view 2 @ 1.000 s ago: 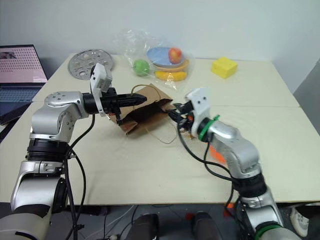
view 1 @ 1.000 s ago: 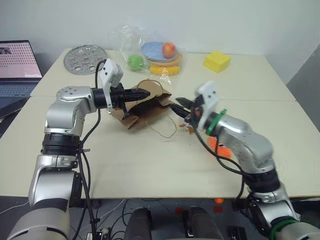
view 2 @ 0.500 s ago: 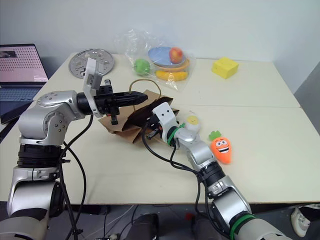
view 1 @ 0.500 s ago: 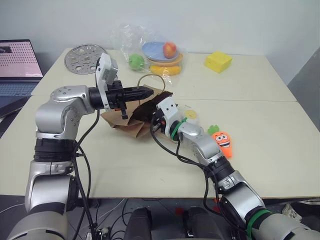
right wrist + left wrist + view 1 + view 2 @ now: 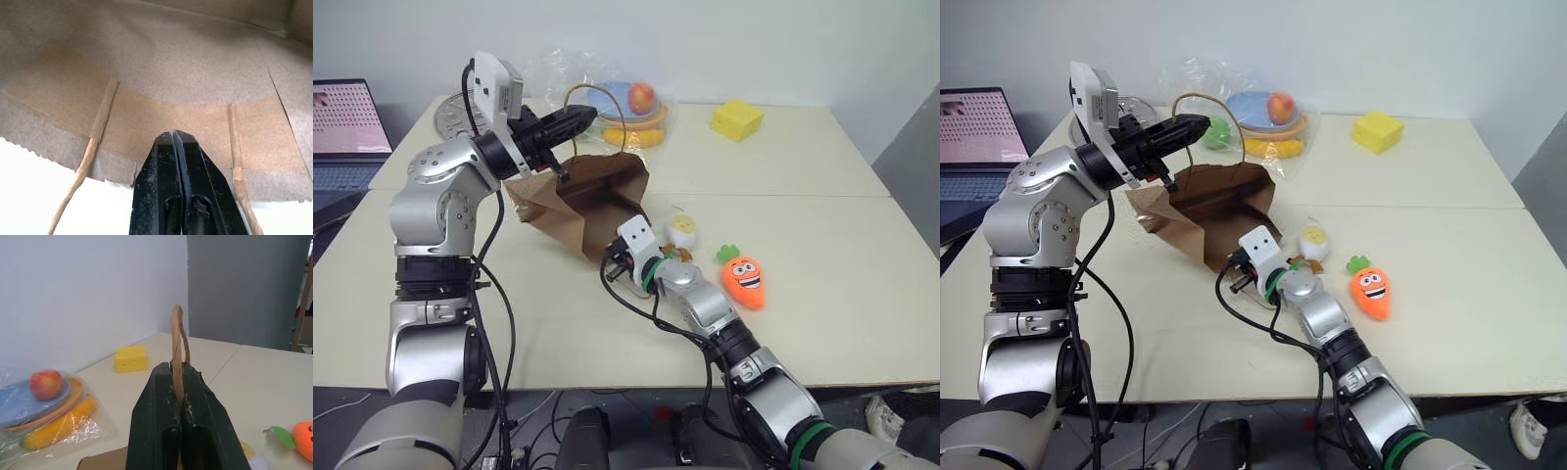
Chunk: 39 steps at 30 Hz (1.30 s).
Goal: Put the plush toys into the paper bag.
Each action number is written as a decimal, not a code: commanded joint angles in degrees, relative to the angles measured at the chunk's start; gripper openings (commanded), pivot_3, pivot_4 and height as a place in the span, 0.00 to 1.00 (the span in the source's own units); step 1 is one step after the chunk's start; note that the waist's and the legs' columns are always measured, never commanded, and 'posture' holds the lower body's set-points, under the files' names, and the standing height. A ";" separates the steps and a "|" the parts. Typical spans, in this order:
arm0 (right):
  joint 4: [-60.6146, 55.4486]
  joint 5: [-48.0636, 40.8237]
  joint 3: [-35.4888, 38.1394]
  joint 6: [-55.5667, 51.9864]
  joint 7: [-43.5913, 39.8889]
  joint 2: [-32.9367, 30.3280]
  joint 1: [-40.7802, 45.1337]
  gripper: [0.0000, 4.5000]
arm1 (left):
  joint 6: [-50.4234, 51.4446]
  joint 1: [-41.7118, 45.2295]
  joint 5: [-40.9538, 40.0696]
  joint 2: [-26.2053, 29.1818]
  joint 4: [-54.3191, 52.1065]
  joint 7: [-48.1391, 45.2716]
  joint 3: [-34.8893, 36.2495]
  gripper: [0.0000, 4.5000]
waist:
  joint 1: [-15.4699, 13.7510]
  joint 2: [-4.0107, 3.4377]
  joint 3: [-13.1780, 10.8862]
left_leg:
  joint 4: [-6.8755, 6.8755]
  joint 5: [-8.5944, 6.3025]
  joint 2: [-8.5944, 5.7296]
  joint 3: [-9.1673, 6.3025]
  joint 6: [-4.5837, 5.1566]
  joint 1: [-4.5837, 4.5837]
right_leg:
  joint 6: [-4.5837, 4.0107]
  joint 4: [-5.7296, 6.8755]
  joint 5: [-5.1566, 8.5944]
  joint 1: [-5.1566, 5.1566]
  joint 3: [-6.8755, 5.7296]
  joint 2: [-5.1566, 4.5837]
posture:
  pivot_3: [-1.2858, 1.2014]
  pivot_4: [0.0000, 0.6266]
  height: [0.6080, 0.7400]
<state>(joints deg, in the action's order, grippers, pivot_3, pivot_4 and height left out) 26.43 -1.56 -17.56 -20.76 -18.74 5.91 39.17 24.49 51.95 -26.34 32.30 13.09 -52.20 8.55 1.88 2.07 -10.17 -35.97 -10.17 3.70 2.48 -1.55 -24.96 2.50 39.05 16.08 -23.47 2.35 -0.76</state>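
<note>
From the head views you see the paper bag (image 5: 592, 201) on the worktop (image 5: 822, 294), mouth gaping toward the white-yellow toy (image 5: 683, 232) just beside it; the carrot toy (image 5: 744, 277) lies beyond that.

In your left wrist view, the left claw (image 5: 177, 377) is clamped on the bag's twine handle (image 5: 176, 333).

In your right wrist view, the right claw (image 5: 174, 138) is closed on nothing, at the bag's lower lip.
</note>
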 commanded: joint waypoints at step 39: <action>-42.78 -14.58 8.77 -11.66 -11.78 -6.66 -5.13 0.01 | 4.80 -10.18 -5.23 5.31 -13.02 -5.48 -1.29 0.00 | -0.24 0.01 0.00 | 0.01 -0.01 -0.02 0.00 -0.02 0.00 | 0.01 -0.04 0.00 0.02 -0.01 -0.05 | 0.52 0.24 1.00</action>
<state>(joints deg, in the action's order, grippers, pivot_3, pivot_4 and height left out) -8.58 -12.11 -11.29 -31.36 -28.00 0.27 34.03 29.97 41.51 -31.32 37.18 1.86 -57.23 6.88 1.64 2.08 -10.18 -35.97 -10.18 3.67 2.49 -1.57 -24.96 2.51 38.99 16.08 -23.44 2.35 -0.83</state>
